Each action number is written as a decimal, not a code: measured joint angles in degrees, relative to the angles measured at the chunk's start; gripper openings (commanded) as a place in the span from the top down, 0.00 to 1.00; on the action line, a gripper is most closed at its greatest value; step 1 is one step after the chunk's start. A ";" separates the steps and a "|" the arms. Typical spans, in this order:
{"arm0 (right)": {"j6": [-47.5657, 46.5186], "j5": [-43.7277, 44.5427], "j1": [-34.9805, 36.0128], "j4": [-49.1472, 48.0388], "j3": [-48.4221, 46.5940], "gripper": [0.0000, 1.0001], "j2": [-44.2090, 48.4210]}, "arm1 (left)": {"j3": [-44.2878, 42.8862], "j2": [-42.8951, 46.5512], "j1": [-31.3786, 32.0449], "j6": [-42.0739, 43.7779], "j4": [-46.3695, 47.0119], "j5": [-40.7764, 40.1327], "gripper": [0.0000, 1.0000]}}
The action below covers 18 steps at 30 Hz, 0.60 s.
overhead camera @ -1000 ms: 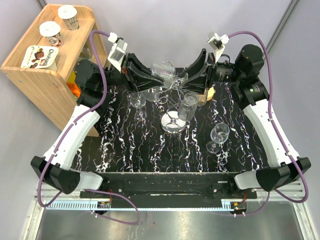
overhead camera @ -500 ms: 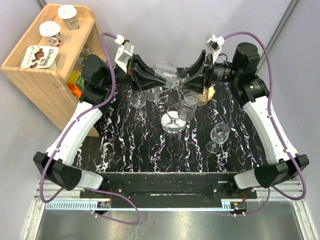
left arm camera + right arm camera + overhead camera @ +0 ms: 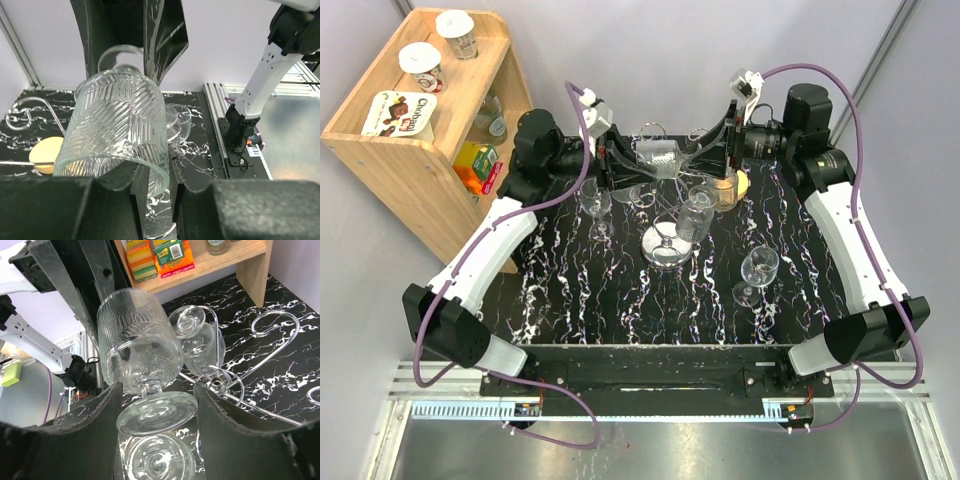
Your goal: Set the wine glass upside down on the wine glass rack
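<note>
Since a second ago the left arm has swung inward toward the table's middle and its wrist has levelled out; the right gripper has also shifted, sinking and turning a little. The clear ribbed wine glass [image 3: 662, 158] was tipped upward then. It now lies almost level between the two grippers, in the air above the shiny chrome wire rack [image 3: 665, 250] with its round mirror base.

- The left gripper [image 3: 152, 197] has its fingers nearly together, with the bowl's rim wall in the narrow gap. I cannot tell whether they pinch it or have let go.
- The right gripper [image 3: 157, 402] has its fingers set apart and closed on the glass's round foot.

Judgement: this is a hand-over to the right arm. A grip at the foot suits hanging the glass bowl-down. It is not yet on the rack; a curled wire arm [image 3: 280, 322] stands free nearby.
</note>
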State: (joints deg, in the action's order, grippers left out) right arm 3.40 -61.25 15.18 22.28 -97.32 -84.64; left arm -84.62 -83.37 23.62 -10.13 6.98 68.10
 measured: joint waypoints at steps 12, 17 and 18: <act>-1.66 0.74 -0.61 0.22 0.00 1.00 -0.85 | 3.08 -0.76 -0.26 1.73 -0.02 -0.81 0.46; -4.39 2.38 -0.63 2.25 -1.20 1.00 -1.22 | 3.10 -0.81 -0.42 4.33 -1.92 -2.14 0.32; -4.94 2.84 -0.68 2.89 -1.53 1.00 -1.31 | 3.10 -0.81 -0.46 5.16 -2.78 -2.60 0.30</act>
State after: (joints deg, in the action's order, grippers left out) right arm -1.54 -58.41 14.50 25.17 -98.85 -85.95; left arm -81.52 -84.18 23.16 -4.97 4.21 65.49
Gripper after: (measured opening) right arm 0.615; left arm 0.646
